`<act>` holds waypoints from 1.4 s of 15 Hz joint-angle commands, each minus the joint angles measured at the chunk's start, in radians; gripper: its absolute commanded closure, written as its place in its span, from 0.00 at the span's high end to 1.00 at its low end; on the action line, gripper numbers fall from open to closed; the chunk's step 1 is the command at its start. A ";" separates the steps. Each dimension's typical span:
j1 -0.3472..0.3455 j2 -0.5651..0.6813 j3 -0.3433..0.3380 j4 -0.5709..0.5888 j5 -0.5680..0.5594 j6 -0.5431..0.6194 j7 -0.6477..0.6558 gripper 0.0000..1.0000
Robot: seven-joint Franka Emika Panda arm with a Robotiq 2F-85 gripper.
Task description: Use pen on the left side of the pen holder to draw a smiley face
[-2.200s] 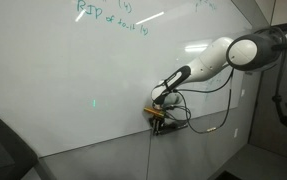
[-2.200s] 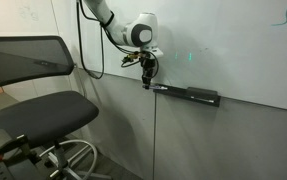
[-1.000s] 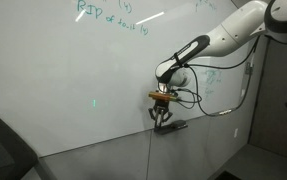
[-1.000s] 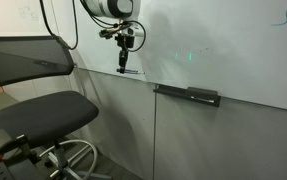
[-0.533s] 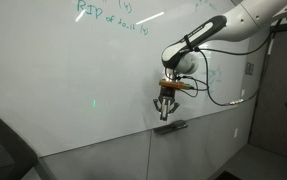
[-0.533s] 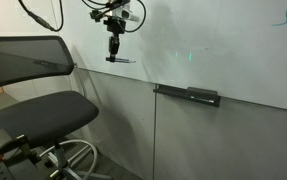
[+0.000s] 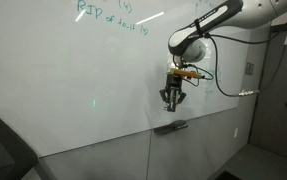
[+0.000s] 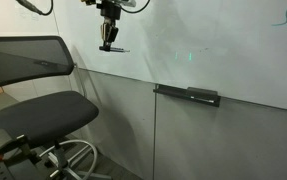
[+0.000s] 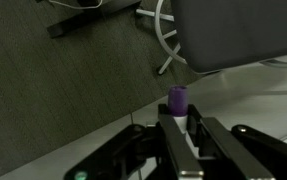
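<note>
One slim pen (image 9: pixel 178 103) sits pinched in my pincer (image 7: pixel 172 104); pressing it askew on the board (image 7: pixel 63 90) could twist it loose.

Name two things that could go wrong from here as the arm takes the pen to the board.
The pen is held only at the tips of the gripper, so pressing on the whiteboard might tilt or slip it. Its purple end may be a cap; if so, no stroke appears.
</note>
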 commanded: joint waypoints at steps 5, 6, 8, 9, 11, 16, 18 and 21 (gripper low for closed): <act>-0.019 -0.056 0.007 0.046 -0.096 -0.086 -0.214 0.06; -0.020 -0.052 0.007 0.058 -0.109 -0.093 -0.236 0.06; -0.024 -0.038 0.007 0.087 -0.120 -0.097 -0.282 0.06; -0.026 -0.025 0.007 0.105 -0.120 -0.096 -0.308 0.06; -0.030 0.000 0.008 0.136 -0.112 -0.084 -0.355 0.06; -0.030 0.068 0.010 0.214 -0.130 -0.072 -0.421 0.06; -0.028 0.097 0.011 0.247 -0.143 -0.074 -0.432 0.06; -0.023 0.140 0.013 0.297 -0.179 -0.070 -0.441 0.06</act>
